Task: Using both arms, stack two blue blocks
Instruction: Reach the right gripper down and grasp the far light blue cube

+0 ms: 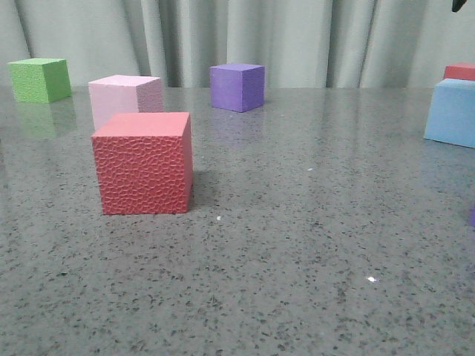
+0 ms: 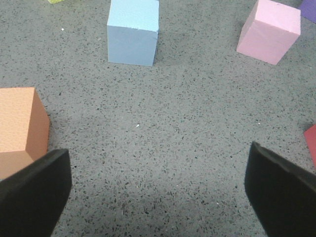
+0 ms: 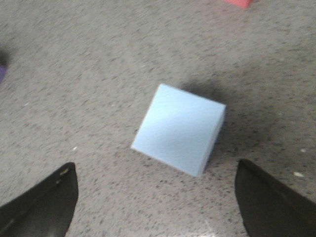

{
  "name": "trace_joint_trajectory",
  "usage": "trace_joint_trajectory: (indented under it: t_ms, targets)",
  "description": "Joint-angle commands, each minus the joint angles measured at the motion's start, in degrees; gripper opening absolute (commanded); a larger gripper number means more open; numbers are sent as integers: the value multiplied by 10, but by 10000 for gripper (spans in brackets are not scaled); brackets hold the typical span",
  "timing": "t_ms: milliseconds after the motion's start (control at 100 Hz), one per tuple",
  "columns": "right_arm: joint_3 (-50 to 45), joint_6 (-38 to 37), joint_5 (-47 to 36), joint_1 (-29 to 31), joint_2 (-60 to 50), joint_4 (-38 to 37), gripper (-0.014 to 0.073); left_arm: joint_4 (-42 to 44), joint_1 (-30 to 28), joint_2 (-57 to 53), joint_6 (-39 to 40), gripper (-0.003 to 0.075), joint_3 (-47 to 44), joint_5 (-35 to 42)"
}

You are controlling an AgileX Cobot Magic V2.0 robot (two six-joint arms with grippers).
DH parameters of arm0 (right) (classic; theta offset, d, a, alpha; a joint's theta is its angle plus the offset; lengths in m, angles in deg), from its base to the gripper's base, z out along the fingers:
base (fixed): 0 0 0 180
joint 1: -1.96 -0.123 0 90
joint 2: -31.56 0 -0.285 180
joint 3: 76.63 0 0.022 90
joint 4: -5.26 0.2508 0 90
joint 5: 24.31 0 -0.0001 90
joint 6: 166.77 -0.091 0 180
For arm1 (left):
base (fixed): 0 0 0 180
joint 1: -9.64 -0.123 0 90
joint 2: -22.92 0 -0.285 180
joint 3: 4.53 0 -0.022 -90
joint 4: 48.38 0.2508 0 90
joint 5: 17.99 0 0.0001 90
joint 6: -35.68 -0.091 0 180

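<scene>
The table point(image 1: 297, 245) is grey stone with dark speckles and a soft shine, and behind it hangs a pale grey-green curtain point(image 1: 319, 37). No writing or label shows on anything. One blue block point(image 3: 178, 129) lies on the table under the right gripper point(image 3: 158, 207), whose fingers stand wide apart. A second blue block point(image 2: 133, 32) sits ahead of the left gripper point(image 2: 158, 192), also spread wide, beside a pink cube point(image 2: 269, 30)
</scene>
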Motion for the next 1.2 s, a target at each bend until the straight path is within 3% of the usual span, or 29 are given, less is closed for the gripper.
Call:
trace_joint_trajectory:
  t_ms: [0, 1190]
  targets:
    - [33, -39, -12, 1, -7, -44, 635, -4, 0, 7, -1, 681, 20, 35]
    - [91, -80, -9, 0, 126, -66, 635, -4, 0, 7, -1, 681, 20, 35]
